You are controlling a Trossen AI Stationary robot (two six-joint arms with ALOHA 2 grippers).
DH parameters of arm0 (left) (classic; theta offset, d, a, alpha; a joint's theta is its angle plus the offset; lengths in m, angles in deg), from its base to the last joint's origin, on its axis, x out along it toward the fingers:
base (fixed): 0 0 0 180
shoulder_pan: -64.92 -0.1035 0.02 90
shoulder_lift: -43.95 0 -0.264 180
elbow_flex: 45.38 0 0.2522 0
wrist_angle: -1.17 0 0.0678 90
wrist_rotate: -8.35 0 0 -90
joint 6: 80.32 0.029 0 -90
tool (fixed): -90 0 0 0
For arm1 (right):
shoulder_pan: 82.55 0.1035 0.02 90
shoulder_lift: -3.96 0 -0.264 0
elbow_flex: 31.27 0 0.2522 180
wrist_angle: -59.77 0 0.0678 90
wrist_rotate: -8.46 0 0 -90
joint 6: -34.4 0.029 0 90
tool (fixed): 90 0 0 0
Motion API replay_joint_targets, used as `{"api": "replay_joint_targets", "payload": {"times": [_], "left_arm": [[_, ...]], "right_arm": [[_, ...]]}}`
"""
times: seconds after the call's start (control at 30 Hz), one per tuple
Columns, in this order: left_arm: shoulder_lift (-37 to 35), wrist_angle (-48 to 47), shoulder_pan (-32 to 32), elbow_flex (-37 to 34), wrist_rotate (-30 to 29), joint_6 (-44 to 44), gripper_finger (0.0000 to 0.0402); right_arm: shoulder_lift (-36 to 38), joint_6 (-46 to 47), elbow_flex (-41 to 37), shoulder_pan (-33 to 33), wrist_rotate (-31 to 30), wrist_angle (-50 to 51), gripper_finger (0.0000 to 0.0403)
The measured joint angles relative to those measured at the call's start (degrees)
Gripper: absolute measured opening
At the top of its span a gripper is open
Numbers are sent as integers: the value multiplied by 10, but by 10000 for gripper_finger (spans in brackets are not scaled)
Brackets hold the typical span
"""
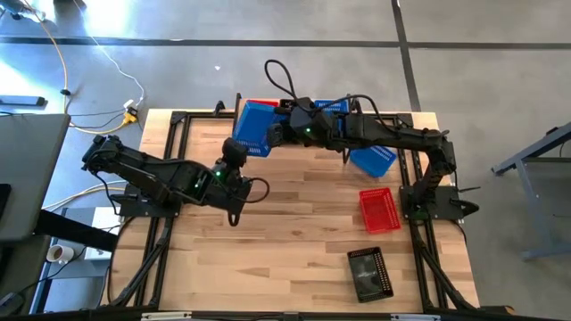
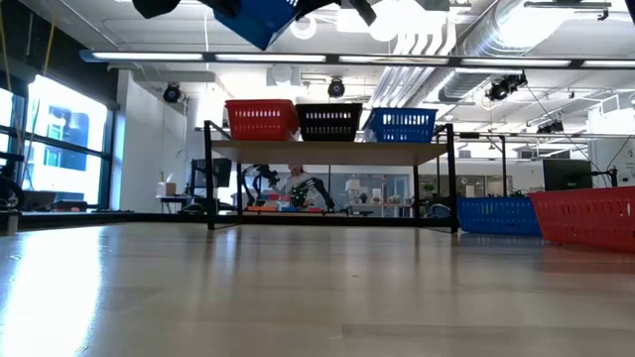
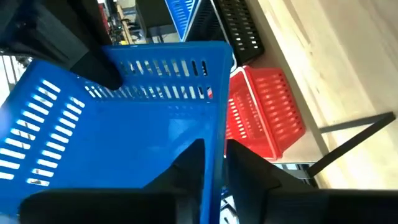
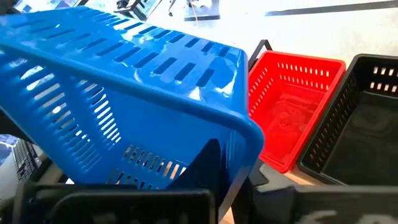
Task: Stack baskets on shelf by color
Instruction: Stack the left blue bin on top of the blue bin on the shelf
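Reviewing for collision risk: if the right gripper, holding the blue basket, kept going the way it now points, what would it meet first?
Probably the red basket on the shelf, with the black basket beside it. The right gripper clamps the blue basket; depth is uncertain.

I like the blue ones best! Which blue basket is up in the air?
The blue basket that the right pincer pinches by its wall, tilted above the shelf. The other blue ones rest on the shelf and on the table.
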Motion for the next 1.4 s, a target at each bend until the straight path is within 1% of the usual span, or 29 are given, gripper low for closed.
{"api": "replay_joint_targets", "payload": {"times": [0.07, 0.23, 0.33, 0.47, 0.63, 0.73, 0.93, 1.17, 1.4], "left_arm": [[0, 0, 0, 0, 0, -15, 76], [0, -1, 0, 0, 1, -83, 125], [0, -1, 4, 0, 0, -103, 153], [0, -2, 14, 0, 0, -129, 174], [0, -2, 31, 0, 0, -163, 178], [0, -2, 38, 0, 0, -199, 175], [-5, -2, 37, 0, 31, -279, 173], [-5, -4, 1, 0, 65, -324, 172], [-5, -4, -61, 0, 72, -328, 172]], "right_arm": [[0, 1, 0, -2, -2, 0, 3], [0, -3, 0, -6, -7, 1, 1], [0, -12, 0, -12, -22, 5, 0], [1, -14, 0, -23, -47, 18, 0], [7, -24, 0, -43, -50, 36, 0], [17, -28, 0, -54, -46, 51, 0], [47, -53, 0, -81, -13, 85, 0], [78, -72, 0, -128, 32, 134, 0], [106, -86, 0, -201, 119, 195, 0]]}}
